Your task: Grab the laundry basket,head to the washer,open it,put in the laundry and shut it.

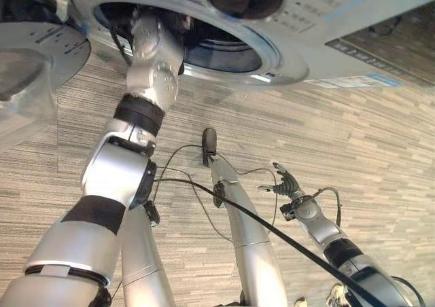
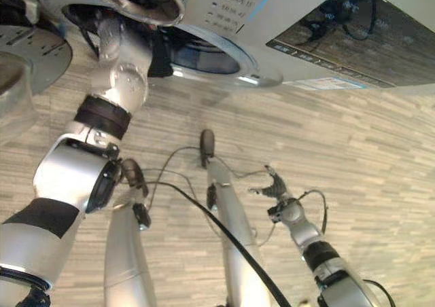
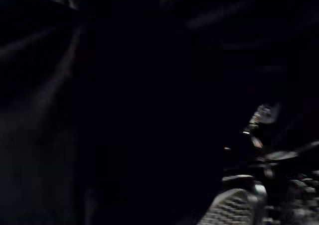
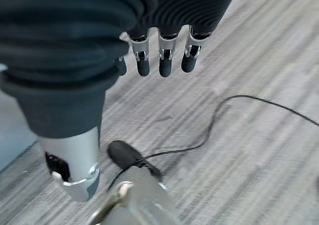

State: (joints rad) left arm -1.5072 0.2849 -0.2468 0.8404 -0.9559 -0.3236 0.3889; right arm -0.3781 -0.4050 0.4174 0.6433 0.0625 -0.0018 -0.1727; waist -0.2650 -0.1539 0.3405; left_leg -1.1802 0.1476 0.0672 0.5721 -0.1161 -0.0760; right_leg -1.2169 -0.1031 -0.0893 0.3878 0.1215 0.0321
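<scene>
Nearest, right robot hand (image 1: 286, 182) hangs low over the floor (image 1: 353, 137), fingers (image 4: 165, 65) relaxed and spread, holding nothing. Farther on, left arm reaches through the washer (image 1: 299, 22) opening; left robot hand (image 3: 259, 120) sits inside the dark drum, can't tell its fingers. Door (image 1: 30, 49) already swung open. Judging: loading step underway; laundry itself too dark to place. Shutting the door is left.

Left hand (image 3: 249, 205) inside the dark drum (image 3: 99, 85)
</scene>
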